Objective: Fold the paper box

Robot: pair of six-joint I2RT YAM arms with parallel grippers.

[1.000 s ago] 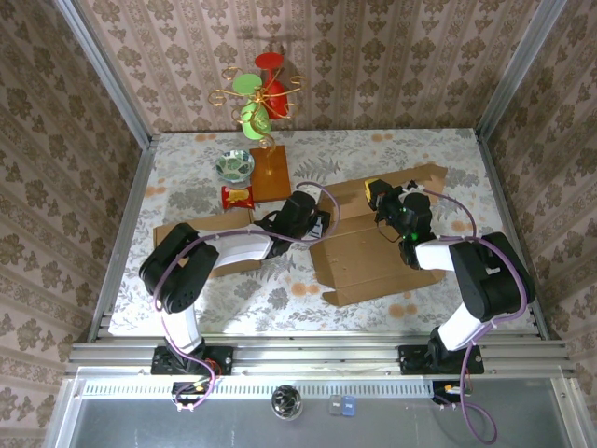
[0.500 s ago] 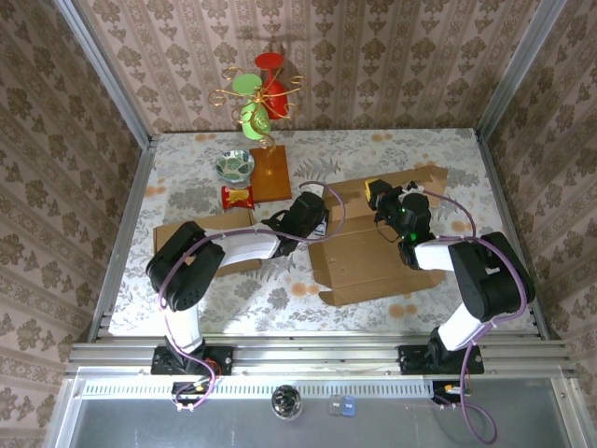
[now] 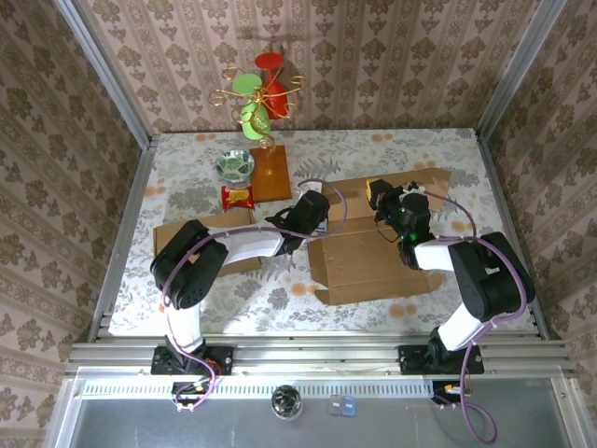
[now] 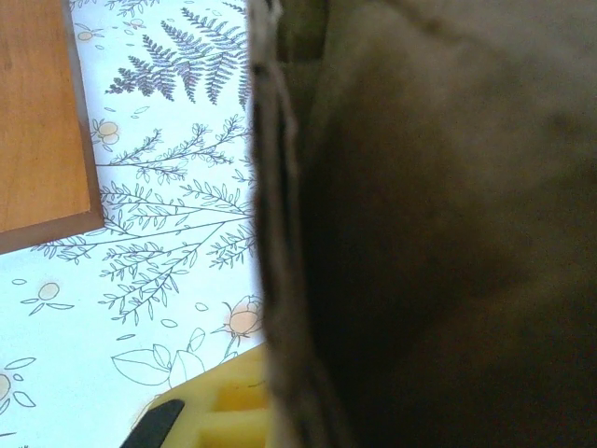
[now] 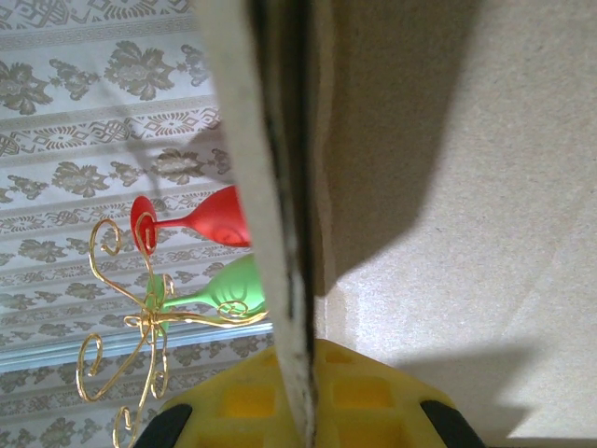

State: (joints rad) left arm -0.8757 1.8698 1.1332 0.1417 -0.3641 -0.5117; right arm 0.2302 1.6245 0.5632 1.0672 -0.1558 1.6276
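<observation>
The flat brown corrugated cardboard box (image 3: 373, 266) lies unfolded on the floral-printed tablecloth (image 3: 261, 294), right of centre. Its matte, creased panels face up and its long axis runs left to right. The left gripper (image 3: 319, 220) is clamped on its rough left edge. The right gripper (image 3: 378, 196) pinches the far flap's edge.

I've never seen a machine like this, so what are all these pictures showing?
It is a robot with two arms bolted to a table. One picture looks down from above; the other two come from a camera on each wrist. The left arm and right arm each pinch an edge of the flat cardboard box in shut jaws. On the flowery tablecloth are also a wooden board, a bowl, a red snack packet and, at the back, a wire stand holding red and green glasses.
</observation>
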